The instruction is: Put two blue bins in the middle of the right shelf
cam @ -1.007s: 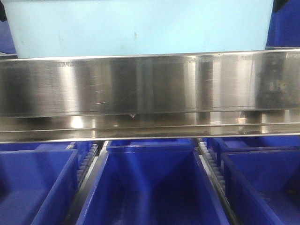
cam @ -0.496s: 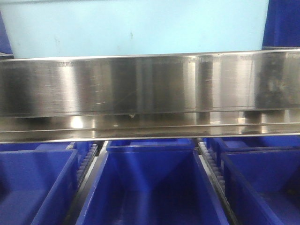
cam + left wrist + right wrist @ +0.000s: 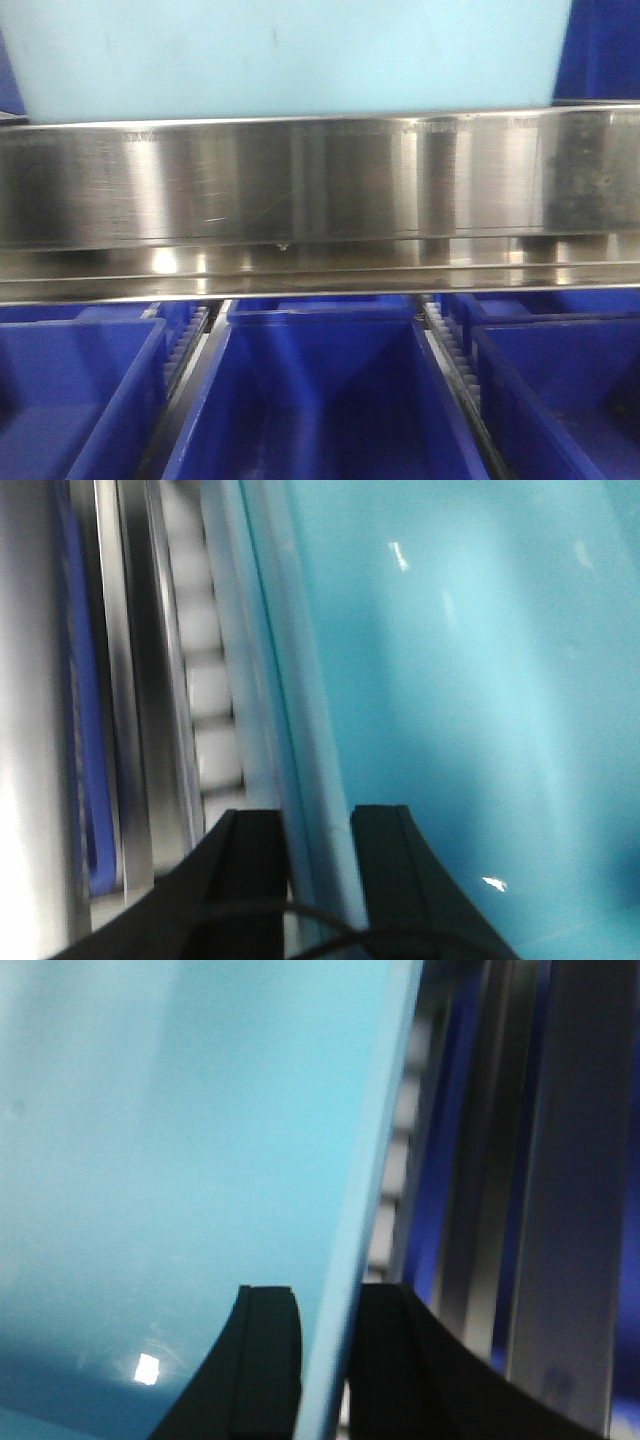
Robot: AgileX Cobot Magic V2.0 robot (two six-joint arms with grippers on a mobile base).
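Above the steel shelf rail (image 3: 300,180), the pale blue bin (image 3: 290,55) fills the top of the front view, with royal-blue bins (image 3: 310,400) below. My left gripper (image 3: 318,870) is closed on one side rim, wall pinched between the fingers; my right gripper (image 3: 328,1360) clamps the opposite rim likewise.

Bright glare on steel rail (image 3: 300,180); blurred wrist views.
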